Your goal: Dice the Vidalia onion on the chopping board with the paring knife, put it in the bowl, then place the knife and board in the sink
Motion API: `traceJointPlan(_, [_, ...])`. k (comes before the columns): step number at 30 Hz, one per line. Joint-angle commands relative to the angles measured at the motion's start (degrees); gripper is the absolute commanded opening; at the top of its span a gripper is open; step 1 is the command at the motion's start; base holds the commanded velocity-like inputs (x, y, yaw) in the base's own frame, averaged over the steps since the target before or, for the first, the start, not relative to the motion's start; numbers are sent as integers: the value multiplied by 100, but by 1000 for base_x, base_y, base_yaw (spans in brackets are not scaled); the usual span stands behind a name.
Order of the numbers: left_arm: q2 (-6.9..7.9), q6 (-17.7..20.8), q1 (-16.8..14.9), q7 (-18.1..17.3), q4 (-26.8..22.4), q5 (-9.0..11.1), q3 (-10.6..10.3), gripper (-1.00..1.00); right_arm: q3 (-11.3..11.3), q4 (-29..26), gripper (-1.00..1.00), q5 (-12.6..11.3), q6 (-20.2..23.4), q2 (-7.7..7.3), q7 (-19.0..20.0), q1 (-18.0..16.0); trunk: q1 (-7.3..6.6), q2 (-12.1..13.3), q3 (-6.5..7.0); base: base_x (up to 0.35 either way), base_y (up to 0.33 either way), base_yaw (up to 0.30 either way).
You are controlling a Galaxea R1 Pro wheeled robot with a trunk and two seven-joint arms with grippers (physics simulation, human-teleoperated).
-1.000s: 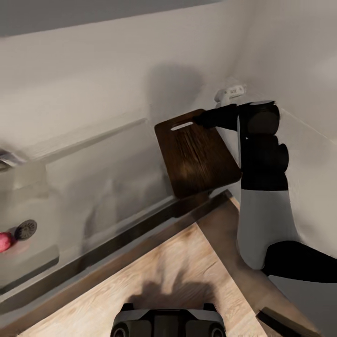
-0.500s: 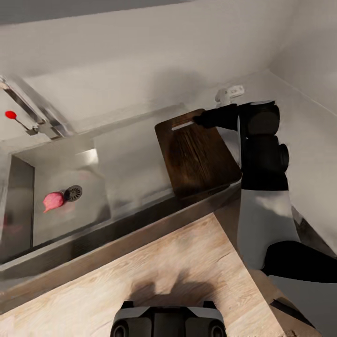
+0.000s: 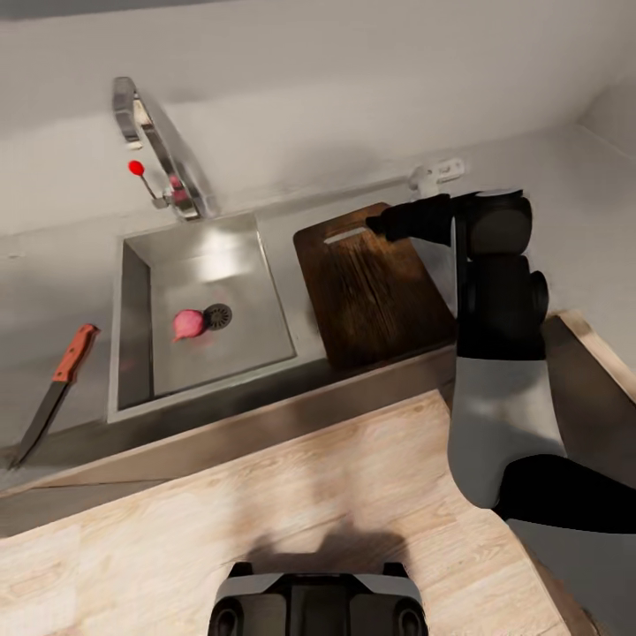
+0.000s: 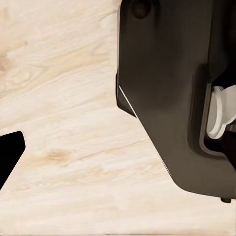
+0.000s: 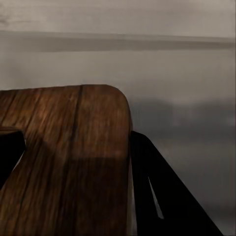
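chopping board (image 3: 375, 291) | right fingers (image 5: 147, 187) still clamp it | camera swung: paring knife (image 3: 53, 389) now visible

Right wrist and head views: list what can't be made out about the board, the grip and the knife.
- Right gripper: at the slotted end of the chopping board in the head view; fingertip contact is too dark to read.
- Chopping board: the right wrist view cuts it off at the frame edges, a dark finger beside it.
- Paring knife: blade tip blurs into the countertop.
- Vidalia onion: too small for surface detail in the sink.
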Motion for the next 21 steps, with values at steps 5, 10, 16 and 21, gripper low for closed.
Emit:
traceJointPlan(5, [7, -3, 2, 45, -8, 12, -30, 100, -36, -29, -100, 27, 23, 7, 56, -4, 1, -11, -38, -189, 255, 210])
traceJointPlan(10, [6, 2, 2, 43, -8, 12, -30, 100, -47, -62, -100, 27, 24, 7, 56, -5, 1, -11, -68, -146, 270, 207])
traceJointPlan(16, [3, 2, 2, 46, -8, 12, -30, 100, -48, -74, -100, 27, 30, 7, 56, -5, 1, -11, -104, -87, 282, 206])
traceJointPlan(21, [8, 3, 2, 43, -8, 12, -30, 100, -198, -75, -100, 27, 30, 7, 56, -5, 1, -11, -120, -15, 295, 115])
